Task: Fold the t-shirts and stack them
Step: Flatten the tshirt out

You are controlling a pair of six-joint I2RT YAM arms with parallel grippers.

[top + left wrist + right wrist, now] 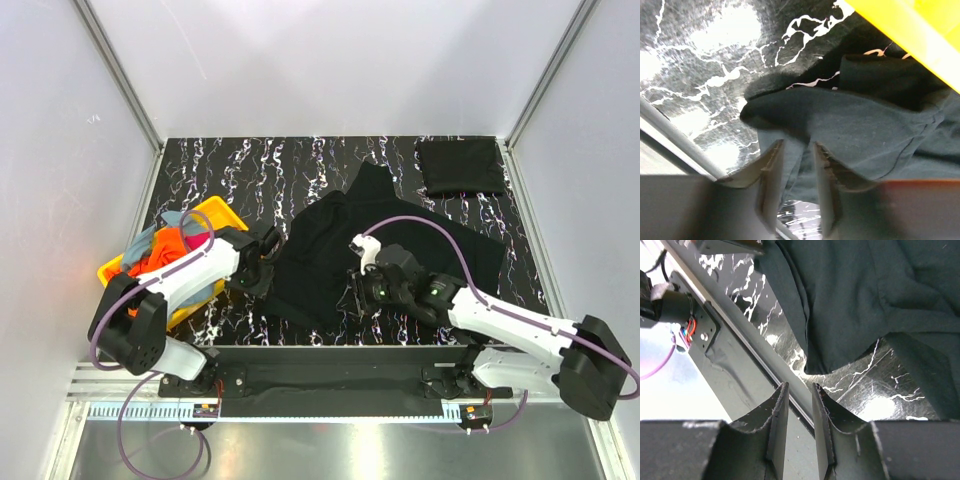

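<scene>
The dark marbled desk point(300, 160) fills the floor of the white-walled cell. A black t-shirt point(400, 240) lies spread and rumpled over its middle, one part reaching towards the far edge. At the left edge sits a yellow tray point(222, 212) with a heap of t-shirts point(170, 245) in it, orange, grey-blue and magenta. A folded black t-shirt point(460, 165) lies flat in the far right corner, well apart from the spread one. The left pincer point(796, 145) is at the left edge of the spread shirt, just beside the tray. Its fingers point(771, 172) stand narrowly apart with a fold of the cloth between them, but whether they clamp it cannot be told. The right pincer point(799, 386) hangs over the near edge of the desk, its jaws a narrow gap apart with nothing between them. The hem of the spread shirt lies just ahead of its fingertips.
</scene>
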